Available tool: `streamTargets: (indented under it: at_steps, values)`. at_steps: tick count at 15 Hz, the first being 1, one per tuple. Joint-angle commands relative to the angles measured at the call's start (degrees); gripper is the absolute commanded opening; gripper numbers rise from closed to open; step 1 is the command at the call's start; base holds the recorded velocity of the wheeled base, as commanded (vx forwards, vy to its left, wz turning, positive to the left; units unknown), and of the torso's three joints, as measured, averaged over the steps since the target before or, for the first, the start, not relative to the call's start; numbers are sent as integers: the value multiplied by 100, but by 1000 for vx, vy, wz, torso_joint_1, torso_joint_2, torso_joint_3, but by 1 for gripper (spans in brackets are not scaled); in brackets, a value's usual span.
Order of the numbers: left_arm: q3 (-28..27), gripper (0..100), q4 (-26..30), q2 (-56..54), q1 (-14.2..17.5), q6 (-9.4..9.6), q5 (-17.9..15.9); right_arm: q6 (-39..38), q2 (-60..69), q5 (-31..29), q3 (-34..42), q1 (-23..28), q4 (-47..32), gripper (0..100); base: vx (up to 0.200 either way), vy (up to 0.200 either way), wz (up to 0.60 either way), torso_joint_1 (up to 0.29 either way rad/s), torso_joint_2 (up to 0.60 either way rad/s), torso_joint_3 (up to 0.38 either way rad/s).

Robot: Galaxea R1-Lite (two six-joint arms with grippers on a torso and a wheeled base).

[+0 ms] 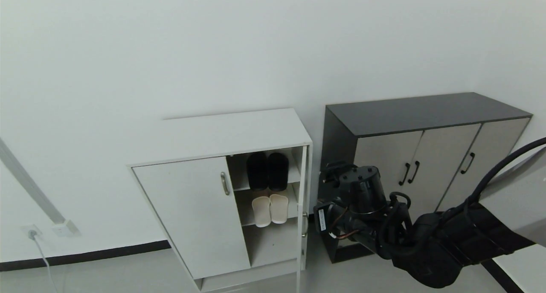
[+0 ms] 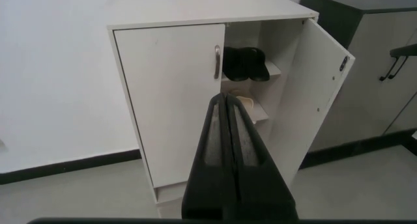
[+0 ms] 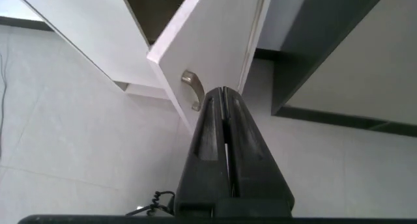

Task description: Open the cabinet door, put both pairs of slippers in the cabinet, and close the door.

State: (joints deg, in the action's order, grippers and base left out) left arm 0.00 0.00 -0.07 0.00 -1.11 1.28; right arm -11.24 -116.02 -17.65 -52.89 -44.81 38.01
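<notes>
The white cabinet [image 1: 222,135] has its left door [image 1: 192,216] closed and its right door [image 1: 302,207] swung open, seen edge-on. A pair of black slippers [image 1: 267,171] lies on the upper shelf, and a pair of pale slippers [image 1: 269,210] on the shelf below. My right arm [image 1: 362,203] hangs just right of the open door. My right gripper [image 3: 223,94] is shut and empty, its tips close to the door's metal handle [image 3: 190,90]. Standing back from the cabinet front, my left gripper [image 2: 226,101] is shut with nothing in it. The black slippers [image 2: 244,63] lie beyond it.
A dark cabinet [image 1: 426,114] with grey doors stands right beside the white one. A wall socket with a plugged cable [image 1: 32,232] sits low on the left wall. Bare grey floor [image 1: 106,276] lies before both cabinets.
</notes>
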Motion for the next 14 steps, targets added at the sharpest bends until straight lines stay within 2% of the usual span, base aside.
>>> streamTargets:
  at_steps: [1,2,7,12,14]
  values:
    - [0,0,0,7,0,-3,4,-1,0,16,42,-10,5,0,0,0,600,7,2,12]
    - [0,0,0,7,0,-3,4,-10,9,104,78,-10,75,0,0,0,600,12,2,2]
    - [0,0,0,7,0,-3,4,157,71,130,245,52,374,0,0,0,0,0,0,0]
    - [0,0,0,7,0,5,4,676,484,-116,350,553,295,0,0,0,0,0,0,0]
    - [0,0,0,7,0,14,4,878,607,-124,473,737,172,0,200,0,0,0,5,0]
